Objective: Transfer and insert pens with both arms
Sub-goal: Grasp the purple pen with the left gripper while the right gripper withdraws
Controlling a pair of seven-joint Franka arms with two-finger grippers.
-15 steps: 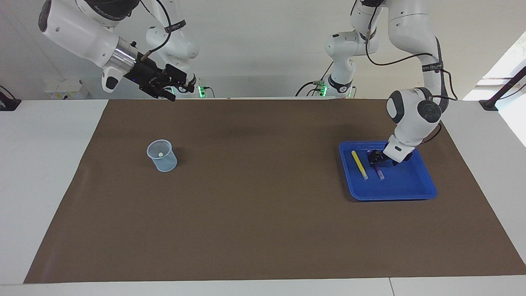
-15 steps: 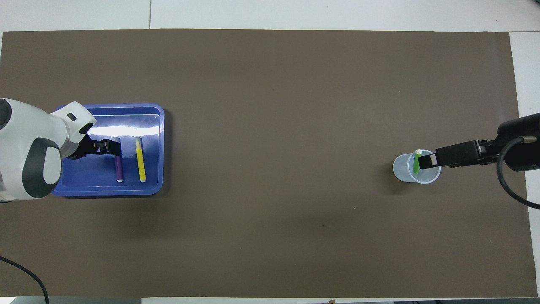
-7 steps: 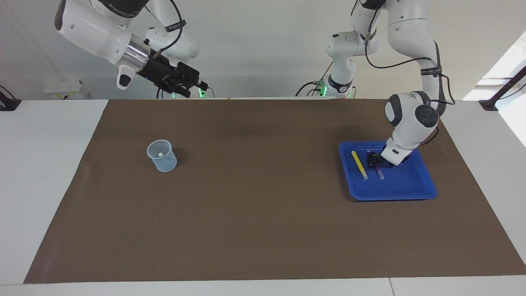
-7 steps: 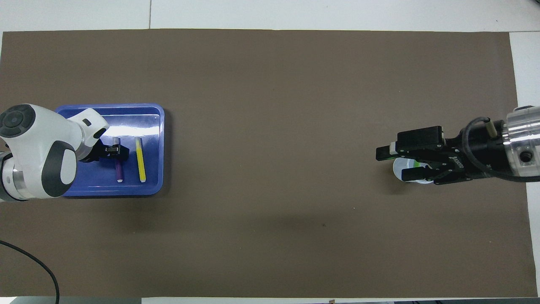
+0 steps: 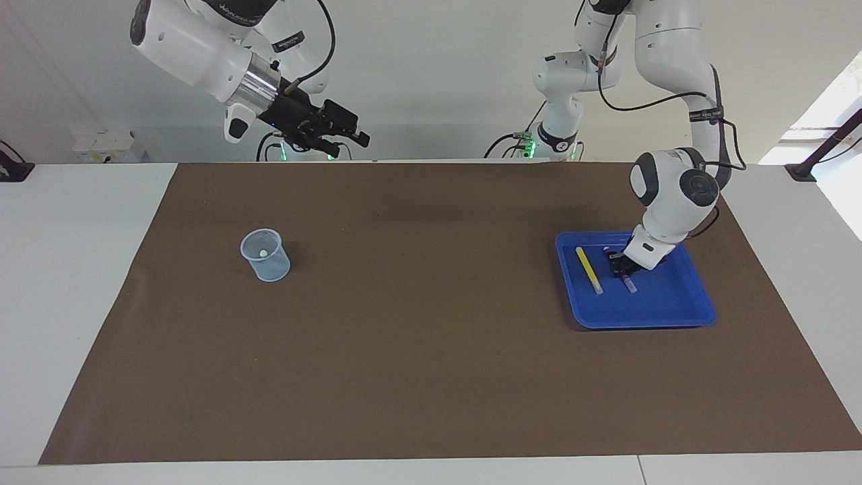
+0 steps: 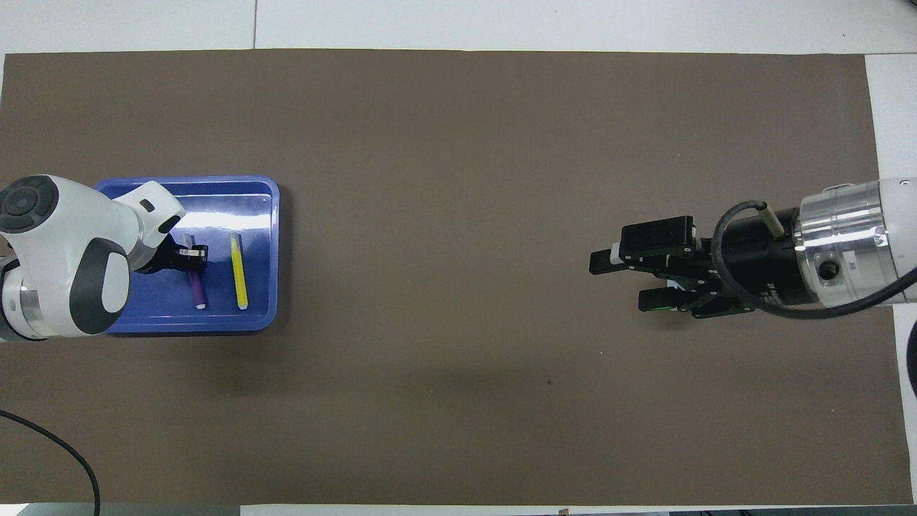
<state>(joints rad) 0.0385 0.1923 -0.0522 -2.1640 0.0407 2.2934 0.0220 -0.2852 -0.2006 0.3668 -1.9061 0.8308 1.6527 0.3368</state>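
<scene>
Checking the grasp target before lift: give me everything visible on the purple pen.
The purple pen is a slim marker with a purple barrel and a pale whitish tip at the end nearer the robots. It lies flat in the blue tray, beside the yellow pen and apart from it, roughly parallel. The left gripper is down on its farther end, fingers closing on the barrel, which hides that part. It looks like smooth plastic.

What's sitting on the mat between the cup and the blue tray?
Nothing: the facing view shows only bare brown mat between the cup and the tray.
</scene>
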